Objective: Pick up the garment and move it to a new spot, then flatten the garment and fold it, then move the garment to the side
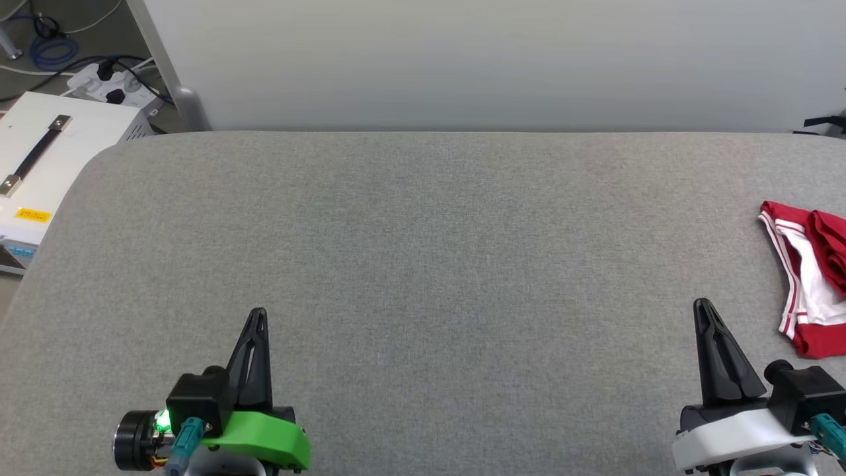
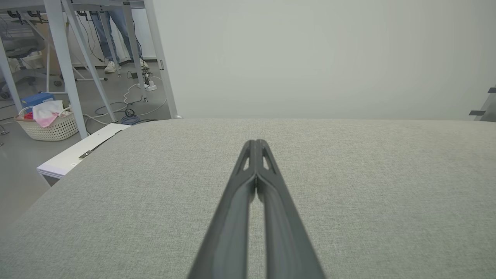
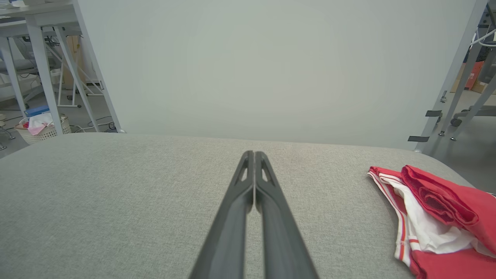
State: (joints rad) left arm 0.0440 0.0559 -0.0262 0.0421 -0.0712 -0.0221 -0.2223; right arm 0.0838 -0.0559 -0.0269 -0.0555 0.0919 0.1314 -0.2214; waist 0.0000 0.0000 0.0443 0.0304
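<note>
Right now your left end effector sits at the lower left of the head view. Its two dark fingers are pressed together into a single point and grip nothing. Your right end effector mirrors it at the lower right, fingers likewise closed tip to tip and empty. Both are held over the grey fabric-covered counter, pointing toward its far edge. Each wrist view shows its pair of fingers meeting at the tips.

You'll find the garment at the counter's right side, partly cut off by the head view's right edge. It lies folded in a compact bundle, red cloth folded over a white part, with red-and-white striped trim along its left border. It is to the right of your right end effector and a little farther from the robot, near but not touching. In the right wrist view you see it at the lower right, a red fold lying over the white part; any print is hidden.

Behind the counter stands a plain pale panel. Off the counter's left corner you have a white box with a black handle, and beyond it a white power strip with cables. The left wrist view also catches a woven basket holding cloth, and a person's legs in jeans among desk frames.
</note>
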